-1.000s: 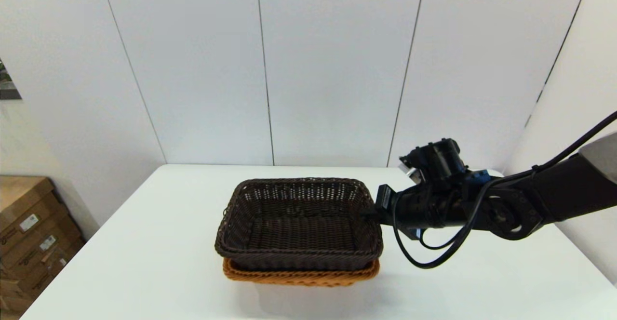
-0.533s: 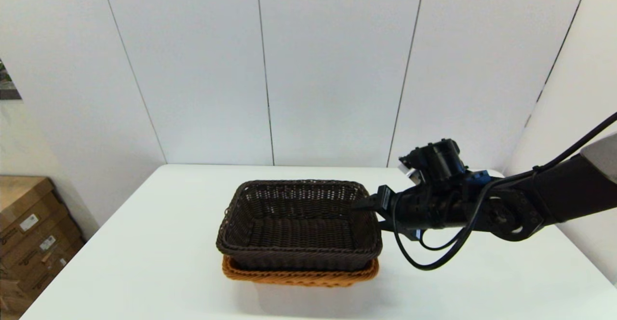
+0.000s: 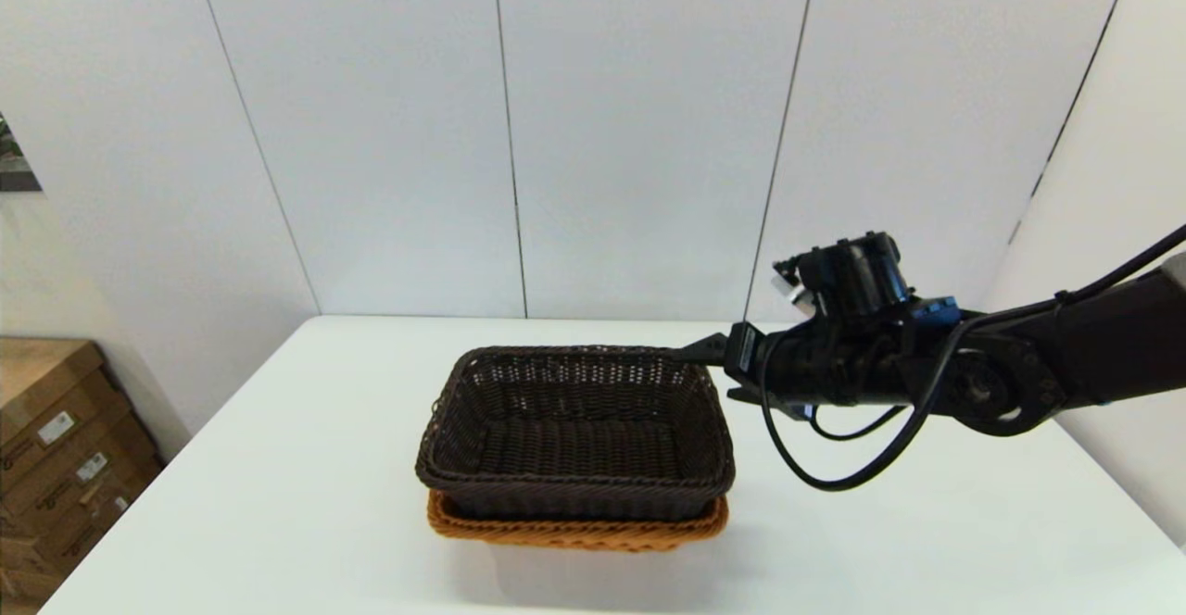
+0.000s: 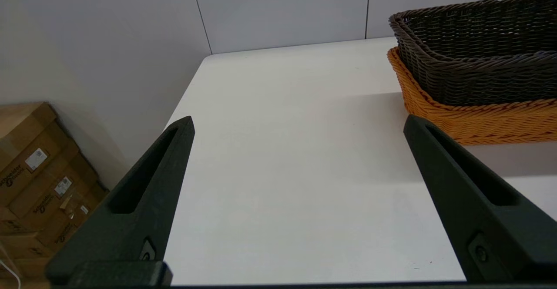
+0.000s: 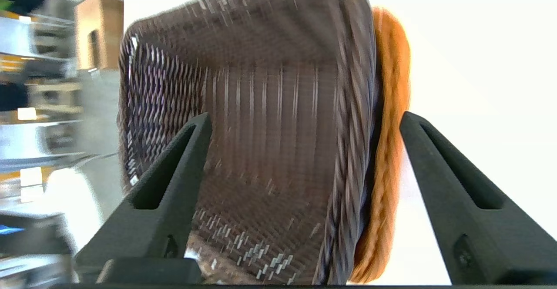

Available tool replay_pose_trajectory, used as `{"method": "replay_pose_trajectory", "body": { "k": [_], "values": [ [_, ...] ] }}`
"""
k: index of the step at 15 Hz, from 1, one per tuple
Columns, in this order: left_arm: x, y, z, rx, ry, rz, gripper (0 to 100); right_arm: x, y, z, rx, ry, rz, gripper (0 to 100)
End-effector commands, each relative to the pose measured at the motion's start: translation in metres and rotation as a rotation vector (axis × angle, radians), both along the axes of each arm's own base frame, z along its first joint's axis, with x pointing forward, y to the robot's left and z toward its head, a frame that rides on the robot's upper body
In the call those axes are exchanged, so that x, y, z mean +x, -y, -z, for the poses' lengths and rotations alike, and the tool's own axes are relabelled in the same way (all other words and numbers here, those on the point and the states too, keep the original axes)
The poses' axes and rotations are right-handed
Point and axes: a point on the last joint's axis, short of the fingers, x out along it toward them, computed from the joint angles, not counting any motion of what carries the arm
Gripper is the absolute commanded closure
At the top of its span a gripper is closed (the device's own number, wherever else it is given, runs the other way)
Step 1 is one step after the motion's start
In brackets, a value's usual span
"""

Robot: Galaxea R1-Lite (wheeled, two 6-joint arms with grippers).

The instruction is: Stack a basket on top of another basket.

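the right end effector (image 3: 709, 372) has let go of the dark brown basket (image 3: 574, 430) and lifted away: half a second ago it sat low against the basket's right rim, and now it hangs higher, just beside and above the far right corner, touching nothing. its fingers are spread wide, as the right wrist view shows, with the basket seen between them but farther off. the dark basket has not shifted since the release; it sits nested in the orange-tan basket (image 3: 574, 530), whose braided rim shows as a thin band under it along the near side, both near the middle of the white surface (image 3: 278, 504). the stack looks level and square, so i judge the stacking done, and what is left is only for the arm to retreat. the left end effector (image 4: 298, 202) is parked well above the surface off to the left side, its fingers also spread and holding nothing, pointing across bare surface with the two baskets well apart from it. cardboard boxes (image 3: 56, 448) stand on the floor beyond the left edge, well clear of the work. nothing stands in the right arm's way, though its hanging black cable (image 3: 834, 476) droops near the surface beside the stack and could brush the rim if the arm swung back low.
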Motion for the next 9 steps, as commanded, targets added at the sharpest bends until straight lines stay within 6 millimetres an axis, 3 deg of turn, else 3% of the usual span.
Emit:
{"method": "replay_pose_trajectory", "body": {
  "k": [1,5,9],
  "values": [
    [0.000,0.000,0.000,0.000,-0.002,0.001,0,0.005,0.006,-0.031,-0.131,0.197,-0.039,0],
    [0.000,0.000,0.000,0.000,-0.002,0.001,0,-0.001,0.028,-0.079,-0.420,0.531,-0.118,0],
    [0.000,0.000,0.000,0.000,-0.002,0.001,0,-0.037,0.043,-0.108,-0.528,0.651,-0.114,0]
  ]
}}
